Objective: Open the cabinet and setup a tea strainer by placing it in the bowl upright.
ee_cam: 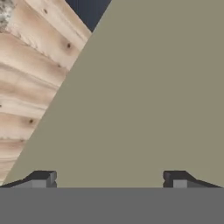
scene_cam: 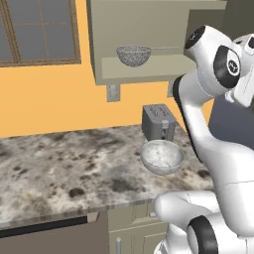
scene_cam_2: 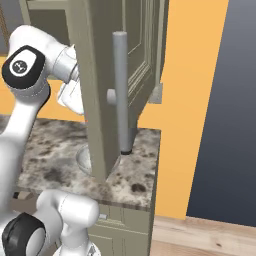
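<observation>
Your gripper (ee_cam: 109, 177) has its two fingertips (ee_cam: 42, 178) spread wide apart with nothing between them, and it faces a flat olive-beige panel of the cabinet door (ee_cam: 144, 100) at very close range. Past the slanted edge of that panel you can see wooden floorboards (ee_cam: 30, 87) and a strip of dark wall.

From the right base view, the cabinet door (scene_cam_2: 107, 90) stands swung open toward you, edge-on, with its long grey bar handle (scene_cam_2: 120, 90) running vertically down the outer face. Your arm (scene_cam_2: 30, 75) reaches in behind the door on its inner side, and the hand itself is hidden there.

In the left base view the cabinet (scene_cam: 144, 39) is open and the tea strainer (scene_cam: 134, 55) sits on its bottom shelf, mesh cup rim-up, with its thin handle pointing right along the shelf. Below it, the bowl (scene_cam: 161, 156) rests on the speckled stone counter (scene_cam: 64, 168), upright and well apart from the strainer. A grey toaster (scene_cam: 158, 121) stands just behind the bowl against the orange wall (scene_cam: 49, 99). A window (scene_cam: 37, 30) shows at the upper left.
</observation>
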Controlling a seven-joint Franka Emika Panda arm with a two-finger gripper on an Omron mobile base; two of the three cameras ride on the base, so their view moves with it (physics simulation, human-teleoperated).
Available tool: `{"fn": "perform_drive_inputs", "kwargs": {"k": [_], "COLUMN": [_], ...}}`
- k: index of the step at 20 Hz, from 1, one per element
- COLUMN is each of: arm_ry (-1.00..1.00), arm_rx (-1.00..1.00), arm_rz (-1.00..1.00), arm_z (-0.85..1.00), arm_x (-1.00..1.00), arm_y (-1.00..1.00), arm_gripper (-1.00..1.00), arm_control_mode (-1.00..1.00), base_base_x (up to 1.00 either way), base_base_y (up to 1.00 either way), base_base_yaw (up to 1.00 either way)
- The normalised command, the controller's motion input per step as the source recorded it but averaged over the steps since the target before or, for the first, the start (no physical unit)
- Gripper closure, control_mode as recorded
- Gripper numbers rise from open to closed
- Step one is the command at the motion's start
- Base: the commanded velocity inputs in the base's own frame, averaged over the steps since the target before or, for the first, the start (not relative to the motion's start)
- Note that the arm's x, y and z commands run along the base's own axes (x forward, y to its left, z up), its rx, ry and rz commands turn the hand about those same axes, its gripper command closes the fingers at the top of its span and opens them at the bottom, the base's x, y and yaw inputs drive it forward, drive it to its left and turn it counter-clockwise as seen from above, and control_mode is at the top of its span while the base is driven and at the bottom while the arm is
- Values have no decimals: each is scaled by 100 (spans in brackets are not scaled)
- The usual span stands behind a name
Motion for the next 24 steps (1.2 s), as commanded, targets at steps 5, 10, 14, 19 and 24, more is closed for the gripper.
{"fn": "perform_drive_inputs", "kwargs": {"k": [5,10,14,19,24], "arm_ry": [0,0,-3,-17,-25], "arm_rx": [21,0,0,3,4], "arm_rz": [18,2,0,0,9], "arm_z": [0,0,-4,-4,0], "arm_x": [16,11,16,47,80], "arm_y": [-55,48,92,80,45], "arm_gripper": [-100,-100,-100,-100,-100], "arm_control_mode": [-100,-100,-100,-100,-100], "base_base_x": [0,0,0,0,0], "base_base_y": [0,0,0,0,0], "base_base_yaw": [0,0,0,0,0]}}
